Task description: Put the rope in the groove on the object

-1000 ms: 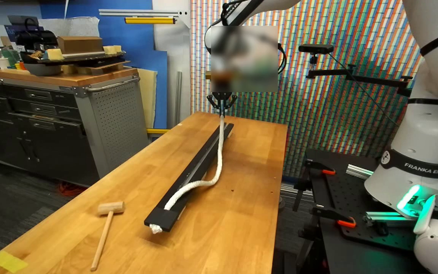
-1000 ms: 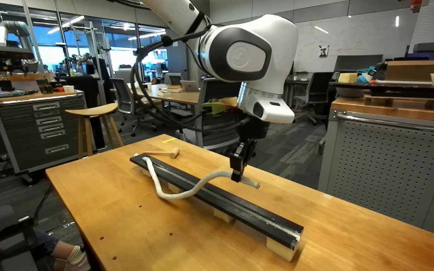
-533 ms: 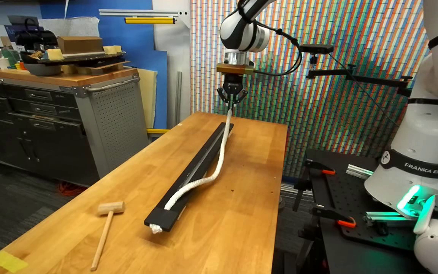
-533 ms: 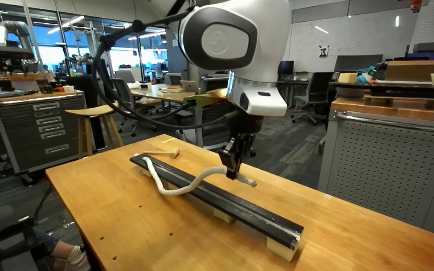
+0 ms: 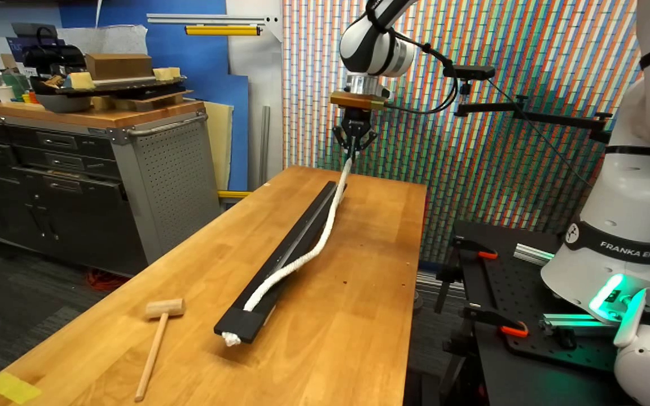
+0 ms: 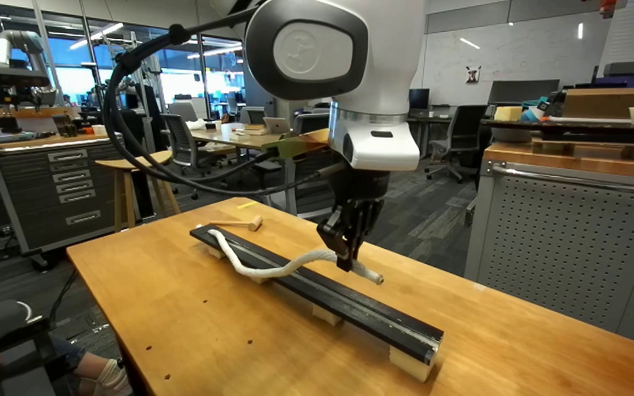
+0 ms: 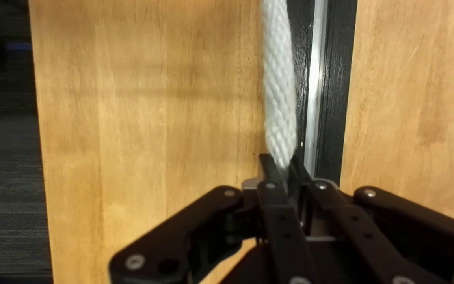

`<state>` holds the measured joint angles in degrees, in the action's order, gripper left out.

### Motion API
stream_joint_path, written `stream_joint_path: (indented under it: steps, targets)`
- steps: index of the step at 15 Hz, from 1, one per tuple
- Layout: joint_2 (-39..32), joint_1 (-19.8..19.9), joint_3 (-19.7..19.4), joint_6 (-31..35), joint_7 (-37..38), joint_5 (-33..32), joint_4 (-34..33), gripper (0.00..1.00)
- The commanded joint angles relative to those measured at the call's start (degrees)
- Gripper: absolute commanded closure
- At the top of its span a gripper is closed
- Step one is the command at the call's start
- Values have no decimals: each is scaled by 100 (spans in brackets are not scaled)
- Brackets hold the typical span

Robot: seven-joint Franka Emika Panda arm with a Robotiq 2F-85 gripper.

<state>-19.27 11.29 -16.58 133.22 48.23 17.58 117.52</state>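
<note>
The rope [image 6: 264, 273] went into the black bar [image 6: 350, 311] only at the end far from the gripper [image 6: 345, 265]; between, it bowed out of the groove [image 7: 315, 79], so most of the laying-in seemed left to do. The gripper pinched it near its loose end, above the tabletop [image 6: 207, 330].

Past the right edge of the table [image 5: 370, 293], in an exterior view, you can read FRANKA EMIKA, in white capitals on the black band [image 5: 621, 246] around the robot base [image 5: 570, 273]. A round pale emblem [image 5: 571, 232] stands before the words. Beyond the left edge, marks on a dark blue box [image 5: 14, 52] are too small for you to make out. In an exterior view, above the far edge, you see a raised emblem [image 6: 297, 47] on the arm joint [image 6: 391, 63].
</note>
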Motion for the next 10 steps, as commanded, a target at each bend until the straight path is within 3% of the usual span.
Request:
stream_joint_path:
  steps: [1,6,10]
  targets:
    - [250,-16,1,322,195,-24,342,97]
    - [359,-78,56,652,167,-46,557,97]
    - [586,-184,-2,737,95,-446,650,97]
